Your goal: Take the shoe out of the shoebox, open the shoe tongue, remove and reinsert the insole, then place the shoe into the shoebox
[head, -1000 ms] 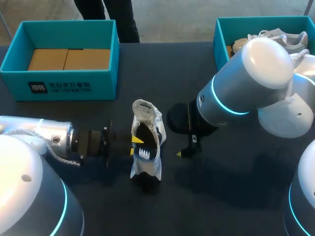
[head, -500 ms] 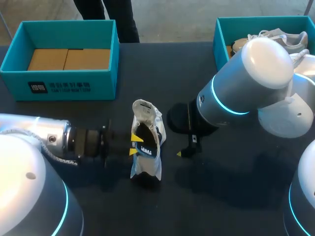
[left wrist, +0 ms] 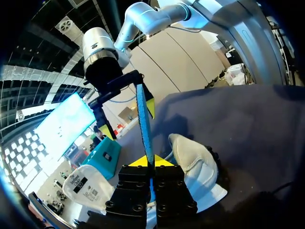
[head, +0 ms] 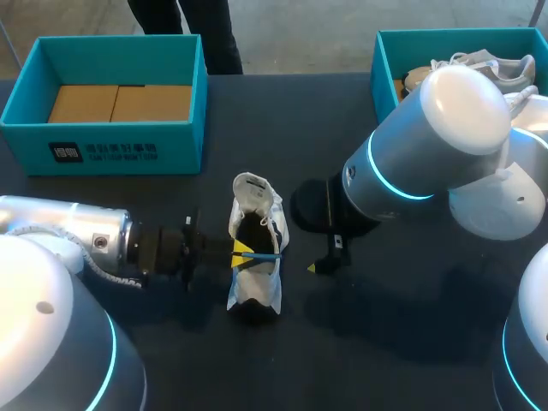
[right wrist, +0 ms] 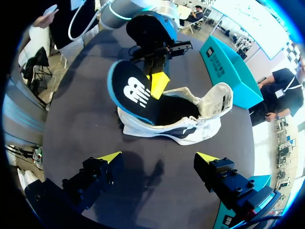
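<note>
The left gripper (head: 242, 254) is pinched tight on the black insole (right wrist: 131, 93), held on edge over the white sneaker (head: 255, 291) on the table (head: 385, 342); the right gripper (right wrist: 158, 157) hangs wide open and empty at the sneaker's 3 o'clock

The dark bench (head: 360, 342) carries a white shoe (head: 254, 293) near its middle, resting on its sole. A teal shoebox (head: 111, 152) stands at the far left corner. A second teal box (head: 387, 64), only partly seen, seems to rest at the far right.
</note>
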